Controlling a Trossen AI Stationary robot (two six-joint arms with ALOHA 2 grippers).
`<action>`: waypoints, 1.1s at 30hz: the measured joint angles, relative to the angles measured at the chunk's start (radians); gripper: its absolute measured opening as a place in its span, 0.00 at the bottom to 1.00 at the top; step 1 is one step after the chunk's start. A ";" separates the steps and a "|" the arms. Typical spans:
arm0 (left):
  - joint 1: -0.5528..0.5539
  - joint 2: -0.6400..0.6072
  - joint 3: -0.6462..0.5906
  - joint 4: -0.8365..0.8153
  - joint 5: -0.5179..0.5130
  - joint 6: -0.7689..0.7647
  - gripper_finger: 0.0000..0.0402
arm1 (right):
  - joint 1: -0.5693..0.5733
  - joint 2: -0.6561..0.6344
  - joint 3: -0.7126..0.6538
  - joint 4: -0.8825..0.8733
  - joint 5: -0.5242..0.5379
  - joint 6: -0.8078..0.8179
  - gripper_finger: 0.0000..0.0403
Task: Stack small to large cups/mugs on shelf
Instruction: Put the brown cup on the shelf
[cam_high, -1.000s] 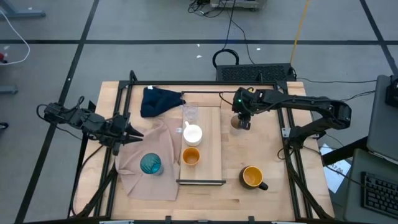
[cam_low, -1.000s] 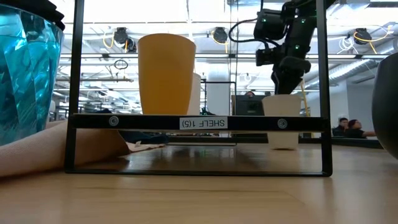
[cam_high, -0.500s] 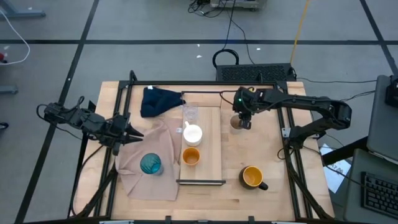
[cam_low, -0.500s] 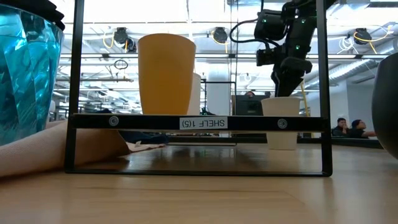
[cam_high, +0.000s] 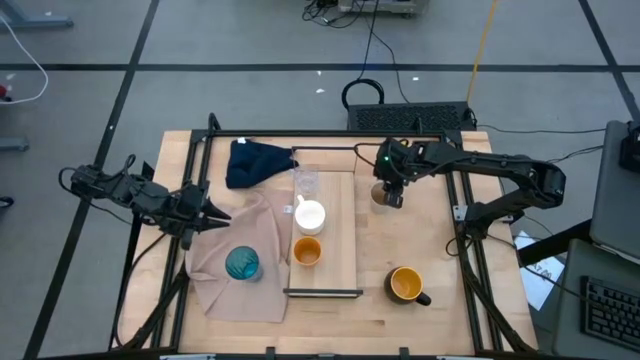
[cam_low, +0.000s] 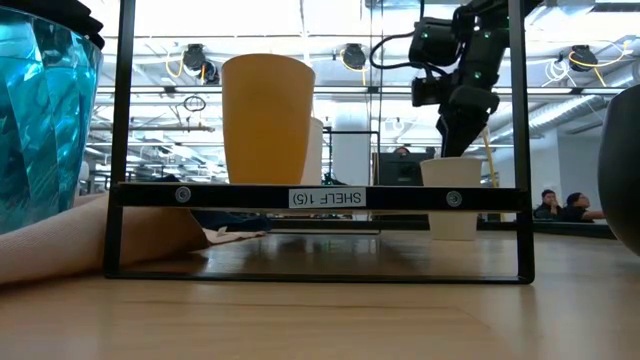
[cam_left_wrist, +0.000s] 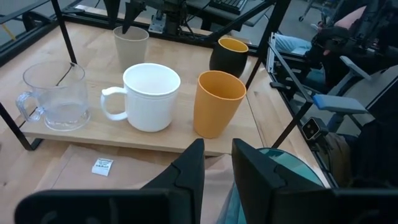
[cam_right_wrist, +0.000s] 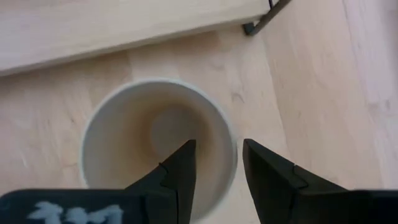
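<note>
Teal tumbler (cam_high: 242, 263) and orange mug (cam_high: 405, 285) up front on the counter (cam_high: 430, 250), both off the shelf (cam_high: 340, 240). Further back on it: orange cup (cam_high: 307, 251), white mug (cam_high: 311, 214), glass (cam_high: 306, 182) in a row. Then beige cup (cam_low: 456, 205), upright on the counter just right of the shelf's far half. Right jaws directly above, narrow, straddling the rim, one finger inside, one outside; not obviously pinching. Left jaws by the cloth (cam_high: 230, 290), narrow, empty. Right arm far nearer. Probably squeeze, lift, carry toward the shelf.

shelf (cam_high: 338, 225): pale matt wood | clear mug (cam_left_wrist: 55, 96): glossy glass | cloth (cam_high: 232, 285): soft beige fabric
</note>
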 joint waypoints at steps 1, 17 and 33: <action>0.000 0.000 0.000 0.000 0.000 0.000 0.20 | 0.001 0.000 0.000 0.003 0.000 0.003 0.30; 0.000 0.000 0.000 0.000 0.000 0.004 0.20 | 0.000 0.001 -0.082 0.089 -0.001 0.001 0.30; 0.000 0.000 0.000 0.000 -0.025 0.004 0.20 | 0.000 -0.001 -0.081 0.090 -0.011 0.066 0.01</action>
